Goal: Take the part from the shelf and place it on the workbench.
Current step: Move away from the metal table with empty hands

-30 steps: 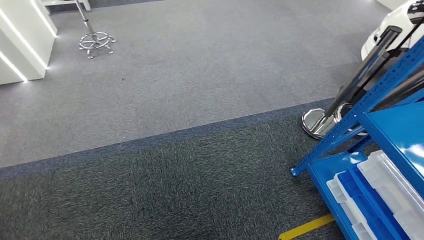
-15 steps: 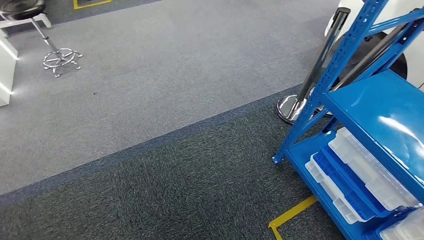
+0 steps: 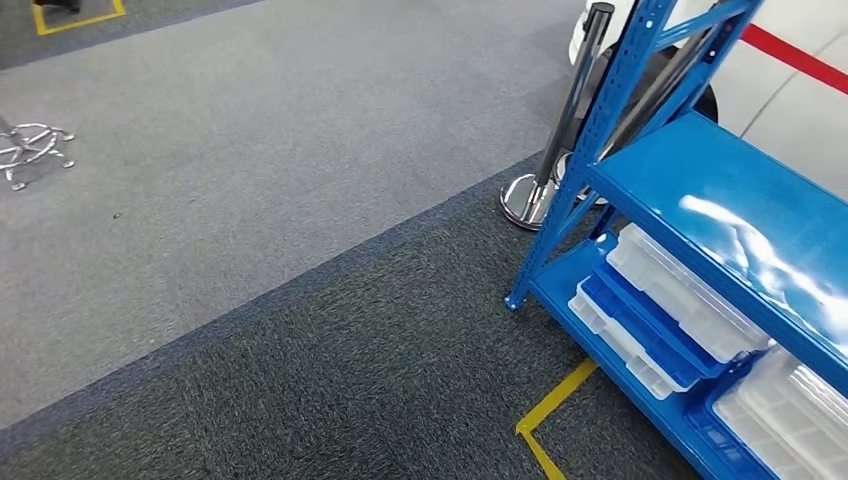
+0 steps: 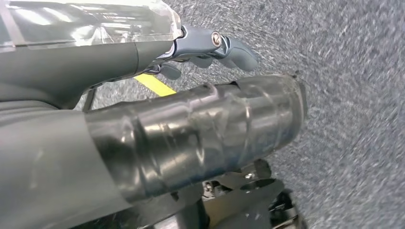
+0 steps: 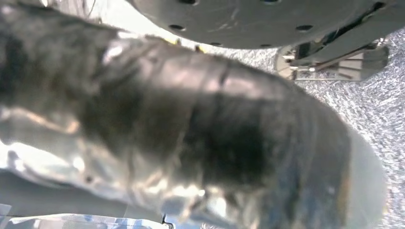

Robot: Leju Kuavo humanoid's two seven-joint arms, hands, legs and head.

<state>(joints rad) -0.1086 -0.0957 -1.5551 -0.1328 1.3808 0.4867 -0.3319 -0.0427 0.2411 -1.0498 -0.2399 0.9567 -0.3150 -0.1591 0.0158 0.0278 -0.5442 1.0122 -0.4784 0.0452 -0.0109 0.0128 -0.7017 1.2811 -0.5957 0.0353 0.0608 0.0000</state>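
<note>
The blue shelf stands at the right in the head view on the dark grey carpet, and on its lower level lie clear plastic boxes and a blue tray; which of them is the part I cannot tell. The left hand hangs over the carpet with its fingers apart and grasping nothing. The right hand is too close and blurred, so I cannot tell its fingers' state.
</note>
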